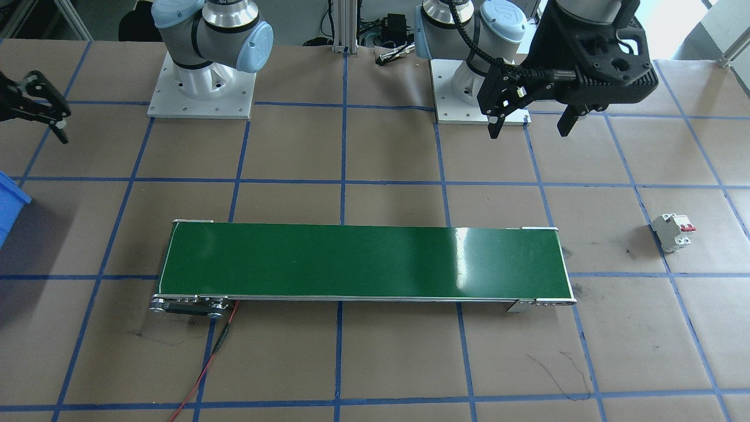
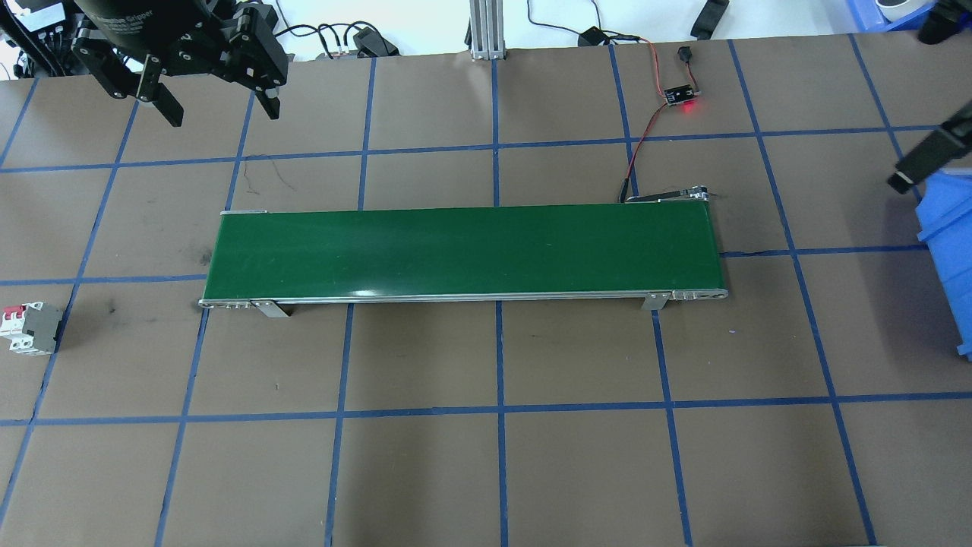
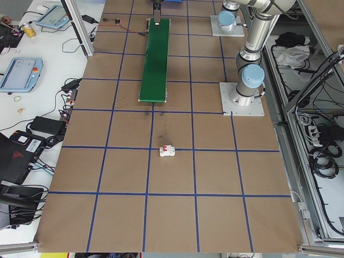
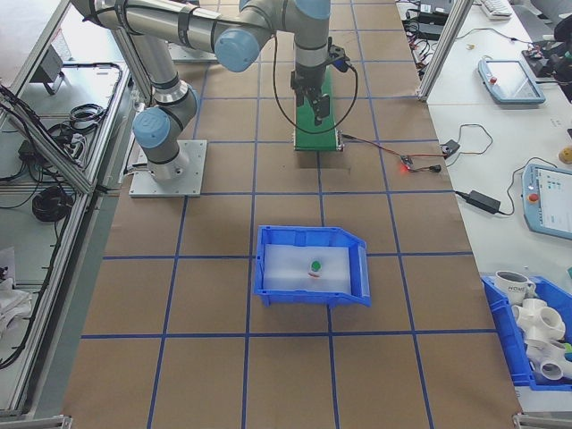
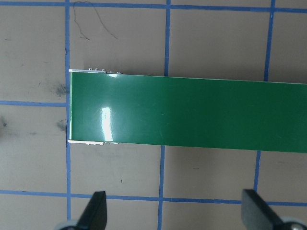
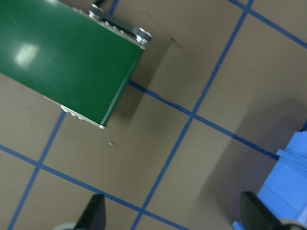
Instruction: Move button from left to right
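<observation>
Both claws are hanging empty with their fingers spread wide: the left claw point(image 2: 215, 104) hovers up past the left end of the long green conveyor belt point(image 2: 463, 252), and the right claw point(image 6: 172, 213) sits over bare brown paper-covered surface point(image 2: 577, 456) between the belt's right end and the blue plastic bin point(image 4: 313, 266). The tiny green-capped push-button point(image 4: 315, 265) is already lying inside that blue bin on the robot's right side, on the pale lining near the middle, which you can only really see from the right-end camera. So judging from where things lie, the move looks basically done, and what's left is just getting the arms clear. If I were running it I'd keep the right claw high and pull it straight away from the bin rim so a finger doesn't clip the wall and jolt the button. Nothing is riding on the belt now. The white boxy circuit breaker with red toggles point(image 2: 29, 328) sits alone way off on the left side, well apart from the belt, and it's not the part to touch, so the left arm should stay up and leave it be.
</observation>
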{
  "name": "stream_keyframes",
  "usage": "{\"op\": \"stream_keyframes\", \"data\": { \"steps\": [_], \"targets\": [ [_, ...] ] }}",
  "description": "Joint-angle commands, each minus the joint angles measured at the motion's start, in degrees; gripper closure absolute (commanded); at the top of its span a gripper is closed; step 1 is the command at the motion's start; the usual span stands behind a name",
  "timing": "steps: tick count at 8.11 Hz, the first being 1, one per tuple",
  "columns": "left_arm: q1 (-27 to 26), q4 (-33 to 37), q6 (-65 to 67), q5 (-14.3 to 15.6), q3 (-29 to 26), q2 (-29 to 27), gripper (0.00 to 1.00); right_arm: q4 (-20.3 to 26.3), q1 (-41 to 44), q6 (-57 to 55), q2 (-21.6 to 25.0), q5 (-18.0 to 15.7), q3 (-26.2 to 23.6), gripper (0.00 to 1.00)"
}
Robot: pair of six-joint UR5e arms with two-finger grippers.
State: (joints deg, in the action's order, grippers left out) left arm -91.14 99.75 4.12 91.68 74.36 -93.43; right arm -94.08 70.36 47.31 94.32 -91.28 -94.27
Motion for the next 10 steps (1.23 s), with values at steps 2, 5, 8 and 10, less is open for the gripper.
{"op": "stream_keyframes", "data": {
  "steps": [2,5,8,10],
  "targets": [
    [0.0,-0.1,0.0,0.0,0.0,0.0,0.0,0.0,22.9,-38.2,0.2,-0.6,0.1,0.0],
    [0.0,-0.1,-0.1,0.1,0.1,-0.1,0.0,0.0,26.5,-45.6,-0.3,0.0,0.2,0.0],
    [0.0,-0.1,-0.1,0.1,0.1,0.0,0.0,0.0,26.5,-45.6,-0.5,-0.5,0.2,0.0],
    [0.0,0.0,-0.1,0.1,0.1,0.0,0.0,0.0,26.5,-45.4,-0.5,-0.6,0.2,0.0]
  ]
}}
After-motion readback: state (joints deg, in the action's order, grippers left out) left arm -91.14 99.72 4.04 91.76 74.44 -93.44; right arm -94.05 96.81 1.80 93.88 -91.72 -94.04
